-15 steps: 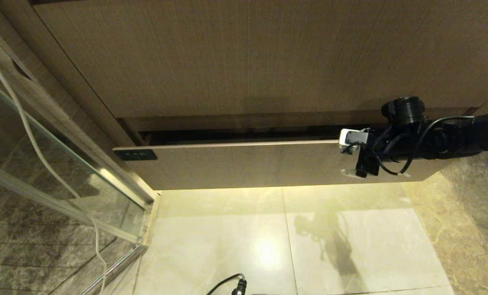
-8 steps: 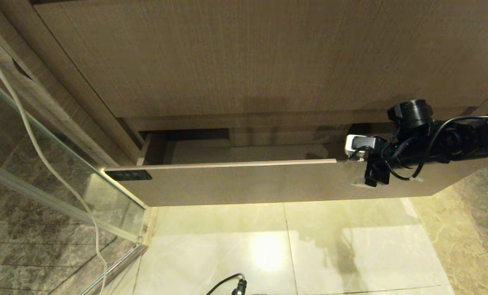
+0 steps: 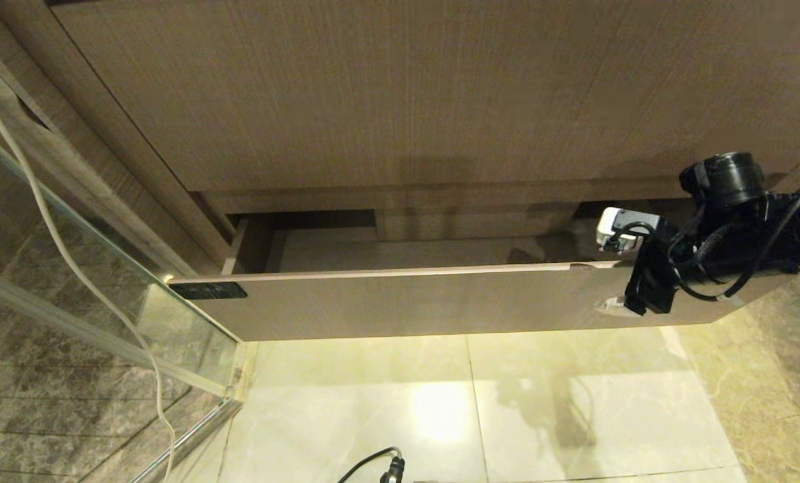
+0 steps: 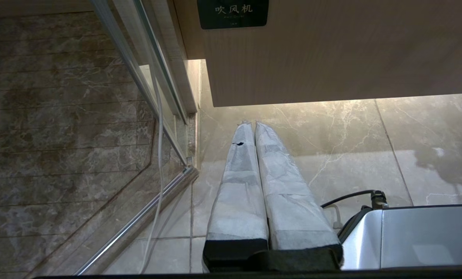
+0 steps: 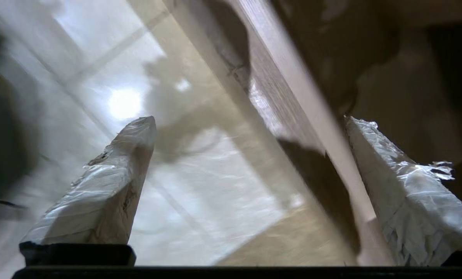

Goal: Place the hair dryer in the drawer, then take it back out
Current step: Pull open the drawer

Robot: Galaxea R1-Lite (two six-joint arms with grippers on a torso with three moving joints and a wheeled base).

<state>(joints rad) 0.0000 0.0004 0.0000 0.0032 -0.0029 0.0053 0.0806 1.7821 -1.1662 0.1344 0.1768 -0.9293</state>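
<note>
The drawer (image 3: 407, 302) stands partly pulled out below the cabinet, with its dark label (image 3: 207, 290) at the front's left corner and its pale floor showing inside. The hair dryer is out of view. My right gripper (image 3: 611, 282) is open at the right end of the drawer front. In the right wrist view the gripper (image 5: 250, 121) straddles the front's top edge (image 5: 293, 77), which runs close to one finger (image 5: 393, 174). My left gripper (image 4: 253, 124) is shut and empty, held back from the drawer and pointing toward its label corner (image 4: 233, 13).
A tall wood panel (image 3: 407, 100) rises above the drawer. A glass door (image 3: 105, 268) with a metal rail and a hanging white cord (image 3: 37, 201) lies left. Glossy marble floor (image 3: 440, 402) spreads in front, with a black cable (image 3: 373, 463) at the near edge.
The drawer has slid out toward me, from a narrow gap to showing its floor. In the last half second my right gripper has shifted to the right along the front's edge.
</note>
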